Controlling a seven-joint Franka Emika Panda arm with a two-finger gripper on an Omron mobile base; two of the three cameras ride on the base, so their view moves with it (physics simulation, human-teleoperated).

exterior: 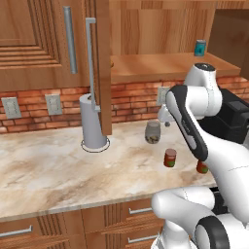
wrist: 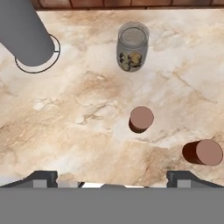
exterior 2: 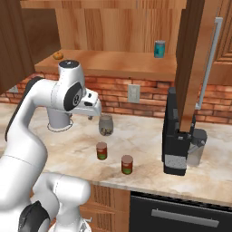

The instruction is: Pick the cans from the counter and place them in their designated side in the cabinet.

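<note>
Jaws stand spread wide and grasp nothing: in the hand view the two dark fingertips (wrist: 41, 177) sit far apart at the bottom, with bare stone between them. The gripper (exterior 2: 93, 117) hangs above the table (exterior: 44, 170), pointing down at it, well clear of everything on it.

Two red cans stand upright on the marbled table, near its front edge. In the hand view the first can (wrist: 141, 119) lies roughly midway between the fingertips and a little farther out, while the second can (wrist: 202, 152) sits off to the right, close to the right fingertip's side. From the right base view the first can (exterior 2: 102, 150) is the farther-left one and the second can (exterior 2: 127, 164) stands nearer the edge, the two apart and not touching. In the left base view the first can (exterior: 170, 157) is in plain sight, and the second can (exterior: 202, 167) is partly hidden behind the arm.

Beyond the cans, toward the brick wall, stands a glass jar (wrist: 131, 47) with something small inside. A grey cylinder (exterior: 92, 122) stands on a round base farther left.

Above, the cabinet (exterior 2: 127, 63) is open, its shelf holding a teal can (exterior 2: 159, 48) on the right.
</note>
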